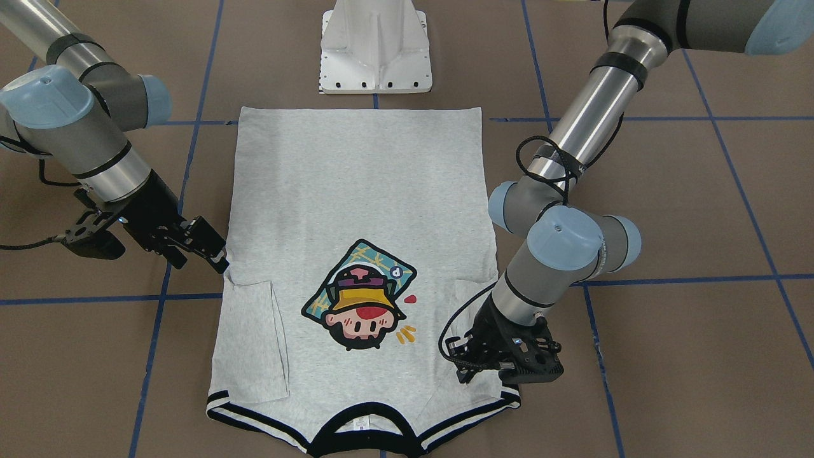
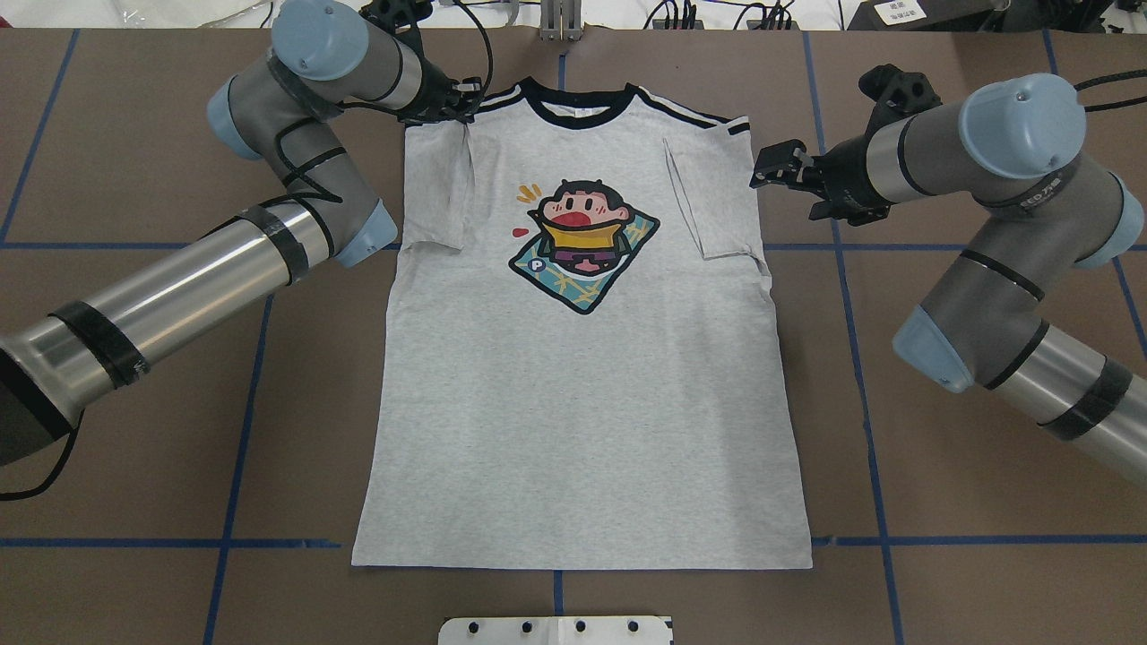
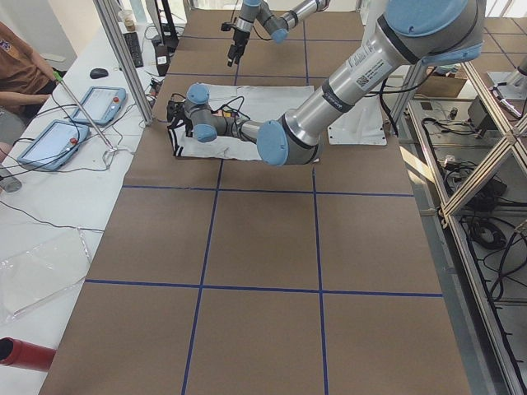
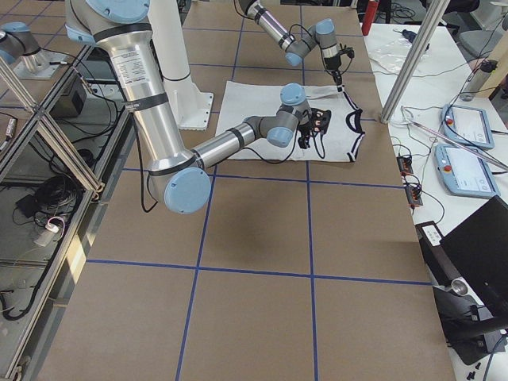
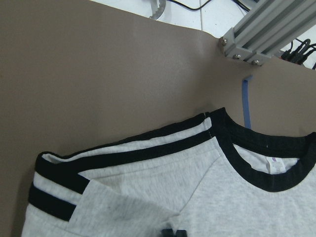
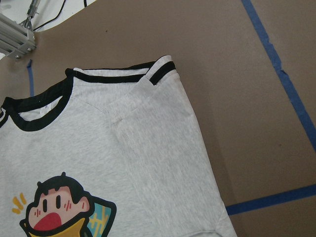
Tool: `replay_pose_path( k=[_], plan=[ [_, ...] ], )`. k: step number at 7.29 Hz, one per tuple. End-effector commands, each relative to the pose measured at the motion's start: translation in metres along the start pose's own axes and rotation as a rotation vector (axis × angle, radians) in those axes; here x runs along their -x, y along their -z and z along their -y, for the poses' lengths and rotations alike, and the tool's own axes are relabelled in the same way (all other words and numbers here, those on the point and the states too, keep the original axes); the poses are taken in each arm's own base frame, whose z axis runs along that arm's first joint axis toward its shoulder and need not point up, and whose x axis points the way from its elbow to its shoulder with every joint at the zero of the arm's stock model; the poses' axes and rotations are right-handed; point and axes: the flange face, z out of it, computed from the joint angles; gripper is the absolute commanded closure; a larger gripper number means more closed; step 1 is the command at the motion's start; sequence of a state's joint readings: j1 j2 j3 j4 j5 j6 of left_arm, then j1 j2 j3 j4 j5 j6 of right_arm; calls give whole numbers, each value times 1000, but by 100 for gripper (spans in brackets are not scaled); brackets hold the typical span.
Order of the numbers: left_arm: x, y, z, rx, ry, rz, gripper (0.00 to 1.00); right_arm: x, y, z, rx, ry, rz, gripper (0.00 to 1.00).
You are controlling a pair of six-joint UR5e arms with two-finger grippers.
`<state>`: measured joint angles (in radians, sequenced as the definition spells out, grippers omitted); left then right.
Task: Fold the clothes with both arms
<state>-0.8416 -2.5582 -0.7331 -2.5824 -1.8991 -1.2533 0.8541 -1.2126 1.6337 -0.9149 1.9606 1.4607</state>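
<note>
The grey T-shirt [image 1: 356,191] lies flat and face up on the brown table, collar away from the robot. Both sleeves are folded in over the front [image 2: 582,403]. The cartoon head print [image 2: 582,237] shows. My left gripper [image 2: 452,98] is down at the shirt's striped shoulder beside the black collar [image 5: 256,163]. Its dark tips meet on the cloth at the bottom edge of the left wrist view, so it looks shut on the folded sleeve. My right gripper [image 2: 780,175] is open and empty, just off the other shoulder's edge [image 6: 163,69], also seen from across the table [image 1: 203,251].
The white pedestal base [image 1: 375,51] stands at the shirt's hem side. Blue tape lines [image 2: 242,430] cross the brown table. An aluminium post [image 5: 261,29] stands beyond the collar. Teach pendants [image 4: 464,143] and cables lie on the side bench.
</note>
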Motion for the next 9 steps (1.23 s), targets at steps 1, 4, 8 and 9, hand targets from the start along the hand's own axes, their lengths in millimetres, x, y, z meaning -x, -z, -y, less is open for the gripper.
replay_pose_path(
  k=[1,4,8,9],
  plan=[
    [-13,5,-1,-19,-8,-26,28,7,0,-2,-28,-10,-2,0],
    [10,69,-45,62,-52,-166,28,5,13,-77,47,-176,24,0],
    [36,138,-97,98,-90,-270,28,-13,32,-275,-116,-337,-176,2],
    [30,138,-103,102,-85,-278,28,-21,28,-287,-119,-399,-211,4]
  ],
)
